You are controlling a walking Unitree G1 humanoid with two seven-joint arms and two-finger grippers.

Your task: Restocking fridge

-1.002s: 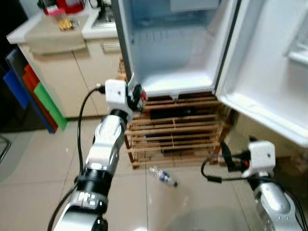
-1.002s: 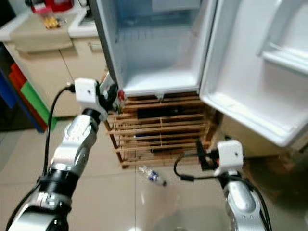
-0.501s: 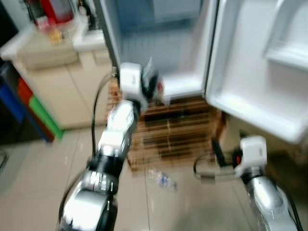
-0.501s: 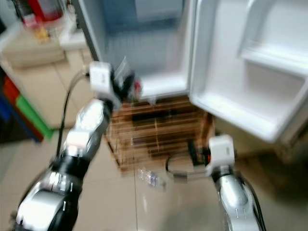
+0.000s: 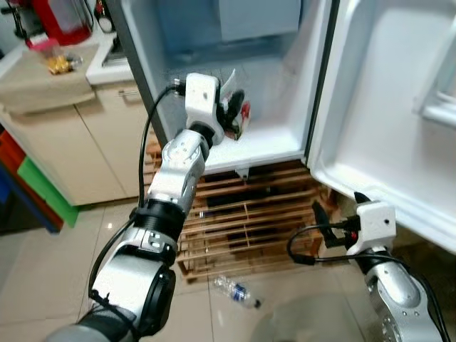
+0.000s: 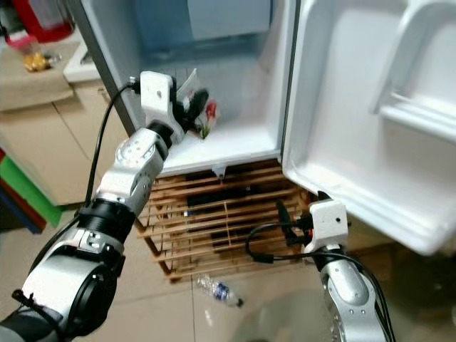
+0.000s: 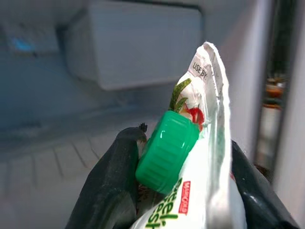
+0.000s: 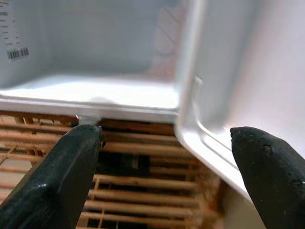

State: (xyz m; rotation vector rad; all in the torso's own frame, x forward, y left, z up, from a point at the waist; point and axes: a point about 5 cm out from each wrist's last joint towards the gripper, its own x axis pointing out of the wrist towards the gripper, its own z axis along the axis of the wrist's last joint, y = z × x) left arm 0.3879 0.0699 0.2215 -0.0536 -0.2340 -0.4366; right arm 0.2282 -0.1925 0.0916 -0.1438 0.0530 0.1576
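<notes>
1. Left claw raised inside the open fridge compartment, clamped on a white pouch with a green screw cap.
2. Wrist view: black fingers on both sides of the pouch, pressing against it; green cap up front, pouch's crimped top edge printed "USE BY" standing above it; green lettering and a red mark on the pouch face.
3. Pouch held above the fridge's white floor, at about 6 o'clock of the compartment; contact with the floor not discernible.
4. Right claw low, at 5 o'clock in the head view, just beneath the bottom edge of the fridge door. Fingers spread wide apart, nothing between them; wrist view looks past them at the fridge's lower lip and the wooden slats below.
5. Fridge interior white, bare ribbed back wall, a pale box-shaped compartment at 12 o'clock. Door swung open toward 3 o'clock, moulded shelf on its inner face.
6. Fridge standing on a slatted wooden rack; dark items between the slats, not identifiable.
7. Floor: glossy beige tiles. Clear plastic bottle lying on its side at 6 o'clock, just in front of the rack.
8. At 10 o'clock, beige cabinet with a pale tabletop; red appliance and a small yellowish item on it. Green and blue panels leaning at the cabinet's side, 9 o'clock.
</notes>
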